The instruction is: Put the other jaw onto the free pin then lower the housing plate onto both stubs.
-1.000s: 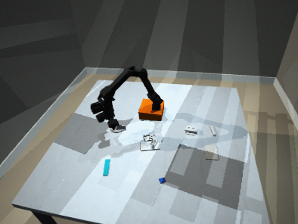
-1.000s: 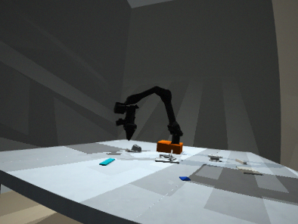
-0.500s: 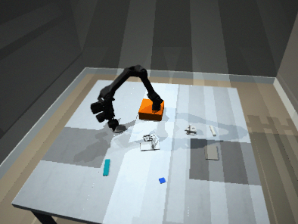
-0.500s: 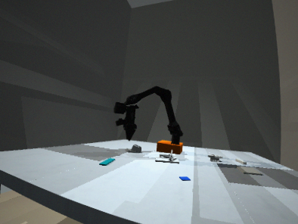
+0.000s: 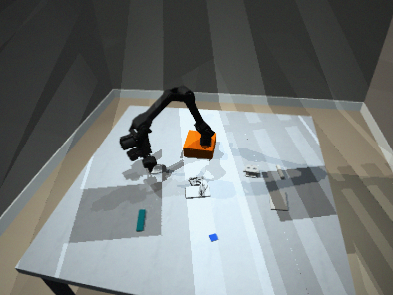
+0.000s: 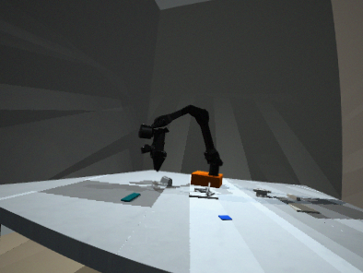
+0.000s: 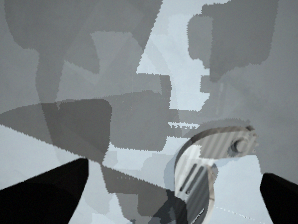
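Note:
The loose curved jaw lies on the table under my gripper. In the wrist view it has a round hole or boss at one end, slots and toothed edges. My gripper is open and above the table, with the jaw between its spread fingers, nearer the right one, and not gripped. The base plate stands near the table's middle, with the other jaw on it. Its free pin is too small to make out. Which part is the housing plate is unclear.
A grey piece with bumps, a small pale block and a flat beige plate lie right. An orange block is at the arm's base. A teal bar and blue square lie in front.

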Robot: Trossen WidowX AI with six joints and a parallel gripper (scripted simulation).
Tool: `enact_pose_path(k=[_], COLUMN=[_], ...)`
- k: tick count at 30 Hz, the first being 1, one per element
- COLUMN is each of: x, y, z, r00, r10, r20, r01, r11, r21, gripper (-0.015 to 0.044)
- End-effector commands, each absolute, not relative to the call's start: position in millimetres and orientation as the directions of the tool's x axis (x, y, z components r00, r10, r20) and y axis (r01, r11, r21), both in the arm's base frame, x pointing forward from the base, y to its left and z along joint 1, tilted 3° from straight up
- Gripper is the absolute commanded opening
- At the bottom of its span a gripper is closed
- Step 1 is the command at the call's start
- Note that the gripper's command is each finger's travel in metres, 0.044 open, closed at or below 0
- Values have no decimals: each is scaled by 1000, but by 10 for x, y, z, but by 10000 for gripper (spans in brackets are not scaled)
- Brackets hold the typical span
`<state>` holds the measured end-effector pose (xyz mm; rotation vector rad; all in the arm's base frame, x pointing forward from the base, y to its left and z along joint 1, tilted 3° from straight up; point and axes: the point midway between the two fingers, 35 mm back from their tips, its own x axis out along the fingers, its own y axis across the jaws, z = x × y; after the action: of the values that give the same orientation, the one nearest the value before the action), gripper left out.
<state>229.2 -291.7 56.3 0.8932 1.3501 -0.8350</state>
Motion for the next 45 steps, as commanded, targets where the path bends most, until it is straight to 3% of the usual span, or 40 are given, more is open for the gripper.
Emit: enact_pose_path(k=[1,16,35,45], x=[2280,2276,2276,2279], y=[-2901,-2896,-2896,-2899], z=[605,622,622,612], r00=[47,46,46,46], r10=[17,18,18,18], r20=[-999,-999,-999,-999], r01=[897,897,897,898], r11=[439,439,439,437], r21=[50,49,49,49], gripper=[387,0,0,263])
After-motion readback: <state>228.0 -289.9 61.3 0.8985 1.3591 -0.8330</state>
